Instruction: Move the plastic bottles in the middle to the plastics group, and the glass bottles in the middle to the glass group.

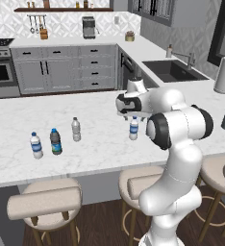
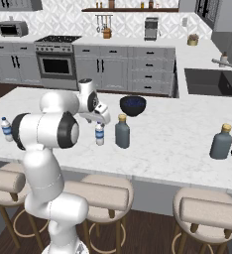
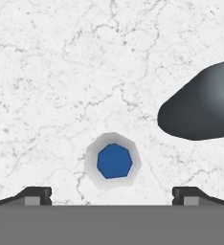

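left base view: white marble counter (image 1: 18,168) in a grey kitchen, four slim bottles, three stools (image 1: 44,202); gripper (image 3: 112,194) jaws apart over blue-capped bottle (image 3: 114,161).

White marble island counter (image 1: 100,153) carries bottles (image 1: 56,141) and bowl (image 2: 133,105).

A clear slim plastic bottle with a blue cap and blue label (image 1: 133,128) is seen upright mid-counter, viewed from straight above in the hand view (image 3: 114,161). A squat grey-teal glass bottle (image 2: 122,132) is stood just beside it. Far to the left, a dark-bodied bottle (image 1: 56,141) is set upright between two clear bottles (image 1: 36,145) (image 1: 76,129). Far to the right, a dark slate-blue bottle (image 2: 221,141) is placed upright.
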You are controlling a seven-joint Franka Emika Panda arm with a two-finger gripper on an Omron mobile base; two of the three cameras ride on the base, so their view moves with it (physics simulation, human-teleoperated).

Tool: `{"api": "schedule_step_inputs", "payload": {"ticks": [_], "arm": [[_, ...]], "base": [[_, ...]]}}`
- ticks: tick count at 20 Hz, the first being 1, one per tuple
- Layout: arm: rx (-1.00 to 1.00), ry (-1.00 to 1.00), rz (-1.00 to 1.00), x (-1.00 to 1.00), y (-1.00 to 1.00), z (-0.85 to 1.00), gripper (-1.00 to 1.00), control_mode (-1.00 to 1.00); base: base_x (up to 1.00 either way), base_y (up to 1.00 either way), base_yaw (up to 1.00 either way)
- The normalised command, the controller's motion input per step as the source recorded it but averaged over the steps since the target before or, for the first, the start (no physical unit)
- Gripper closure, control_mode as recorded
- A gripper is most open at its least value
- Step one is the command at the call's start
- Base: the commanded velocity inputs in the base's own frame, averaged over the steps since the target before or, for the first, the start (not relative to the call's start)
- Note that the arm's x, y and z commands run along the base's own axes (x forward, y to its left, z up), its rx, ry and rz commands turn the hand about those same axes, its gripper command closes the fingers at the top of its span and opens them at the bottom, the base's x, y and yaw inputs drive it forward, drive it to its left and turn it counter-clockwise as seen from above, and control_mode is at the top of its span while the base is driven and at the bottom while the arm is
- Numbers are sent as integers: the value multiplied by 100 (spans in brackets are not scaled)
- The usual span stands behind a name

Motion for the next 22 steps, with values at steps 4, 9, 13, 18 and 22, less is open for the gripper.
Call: {"api": "schedule_step_inputs", "payload": {"ticks": [4, 9, 13, 18, 22], "arm": [[0, 0, 0, -2, -2, -25, -100, -100], [0, -1, 0, 20, 0, -23, -100, -100], [0, -2, 0, 0, -14, -1, -100, -100], [0, -9, 0, 3, -4, -6, -100, -100], [0, -11, 0, 2, -4, -9, -100, -100]], "base": [[0, 0, 0], [0, 0, 0], [0, 0, 0], [0, 0, 0], [0, 0, 0]]}}
